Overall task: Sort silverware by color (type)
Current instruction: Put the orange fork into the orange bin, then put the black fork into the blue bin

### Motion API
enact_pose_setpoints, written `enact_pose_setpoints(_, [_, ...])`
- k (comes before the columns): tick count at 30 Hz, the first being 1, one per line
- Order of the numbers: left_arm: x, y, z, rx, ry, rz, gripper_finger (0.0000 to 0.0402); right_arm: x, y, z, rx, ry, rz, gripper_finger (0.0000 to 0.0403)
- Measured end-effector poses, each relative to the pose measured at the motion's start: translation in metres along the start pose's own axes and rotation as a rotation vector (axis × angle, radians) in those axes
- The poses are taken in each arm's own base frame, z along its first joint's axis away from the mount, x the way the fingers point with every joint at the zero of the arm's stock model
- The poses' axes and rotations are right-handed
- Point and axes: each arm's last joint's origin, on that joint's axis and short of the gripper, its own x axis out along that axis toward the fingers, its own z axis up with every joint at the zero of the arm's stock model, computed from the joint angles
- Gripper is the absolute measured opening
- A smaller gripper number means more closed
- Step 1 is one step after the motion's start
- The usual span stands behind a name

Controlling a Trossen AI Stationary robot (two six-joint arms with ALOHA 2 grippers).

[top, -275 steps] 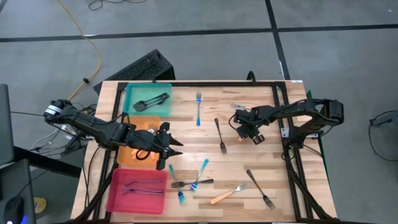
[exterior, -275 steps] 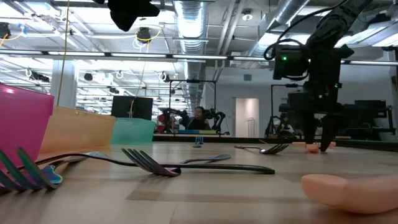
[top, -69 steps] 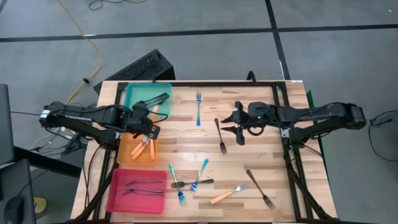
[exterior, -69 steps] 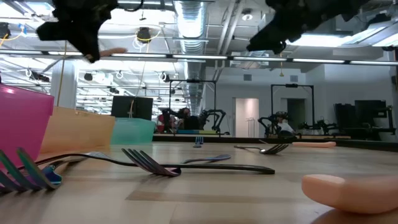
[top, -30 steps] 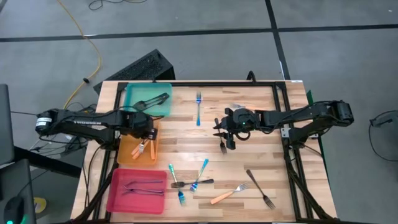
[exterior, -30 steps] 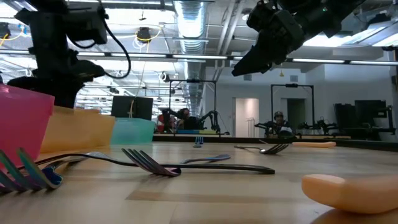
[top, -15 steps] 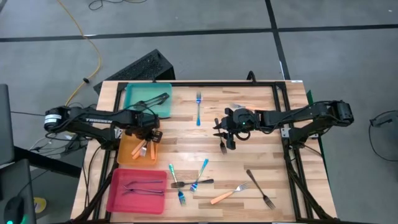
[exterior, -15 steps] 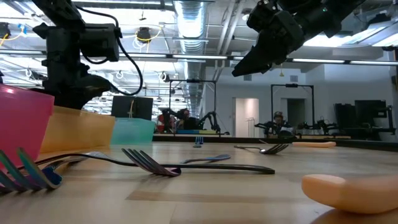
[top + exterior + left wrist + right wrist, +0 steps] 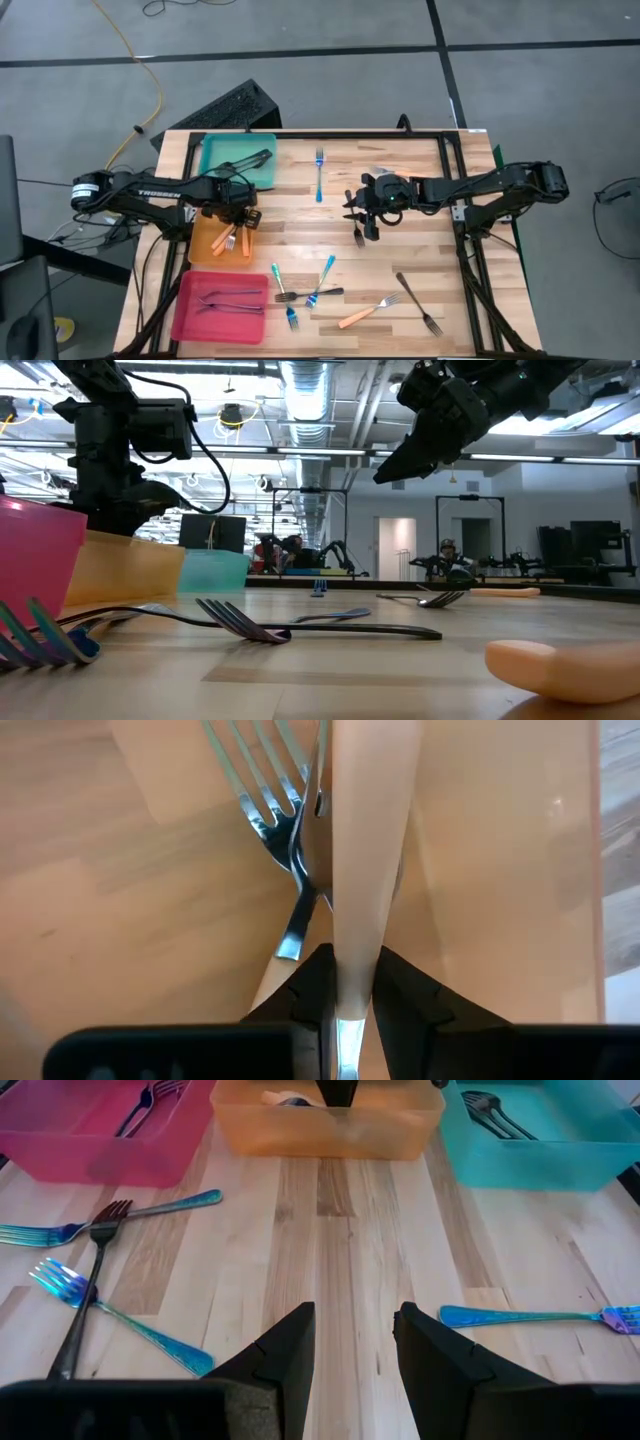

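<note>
- Our left claw (image 9: 237,215) hangs low inside the orange tray (image 9: 200,250), its two fingers (image 9: 312,988) pinched on an orange-handled fork (image 9: 368,850); the grip is at the neck end of the handle, where it meets the metal.
- Under that fork lies another fork (image 9: 275,800) with steel tines, already resting in the tray, the two crossing.
- Beside the orange tray, the teal tray (image 9: 222,158) carries dark forks (image 9: 245,161) and the pink tray (image 9: 190,312) carries slim dark-looking forks (image 9: 230,298).
- Our right claw (image 9: 362,218) hovers well away from the orange tray over the middle of the surface (image 9: 420,270), fingers (image 9: 280,1355) parted and empty, above a black fork (image 9: 354,218).
- Still unsorted beyond the trays: a blue fork (image 9: 319,172) near the teal tray, a crossed cluster of blue and black forks (image 9: 305,290) just past the pink tray, an orange fork (image 9: 366,311) and another black fork (image 9: 418,303) farther out.
- What we judge could go wrong: if we let go while the held fork leans on the one beneath, it may tip over the tray's rim; lifting out carelessly could drag that lower fork along.
- On the right, closing on the black fork flat against the wood could skid it aside, and the crossed cluster may come up two at a time.
</note>
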Motion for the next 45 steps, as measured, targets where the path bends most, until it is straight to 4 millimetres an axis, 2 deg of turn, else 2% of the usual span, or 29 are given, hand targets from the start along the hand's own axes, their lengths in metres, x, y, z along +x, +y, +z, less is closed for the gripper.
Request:
enact_pose_setpoints(4, [0.000, 0.000, 0.001, 0.029, -0.030, 0.017, 0.0057, 0.000, 0.000, 0.000, 0.001, 0.005, 0.000, 0.0159])
enact_pose_setpoints(16, [-0.001, 0.001, 0.001, 0.048, -0.041, 0.021, 0.0131, 0.000, 0.000, 0.000, 0.000, 0.002, 0.000, 0.0159])
enact_pose_setpoints(28, [-0.023, 0.008, -0.004, 0.073, -0.093, -0.081, 0.0144, 0.000, 0.000, 0.000, 0.002, 0.000, -0.001, 0.0159])
enact_pose_setpoints(36, [-0.044, 0.013, -0.010, 0.059, -0.102, -0.267, 0.0144, 0.000, -0.001, 0.001, 0.008, -0.010, -0.014, 0.0159])
enact_pose_setpoints(45, [-0.081, 0.006, -0.009, 0.086, -0.236, -0.682, 0.0144, -0.003, -0.020, -0.012, 0.236, 0.091, -0.330, 0.0159])
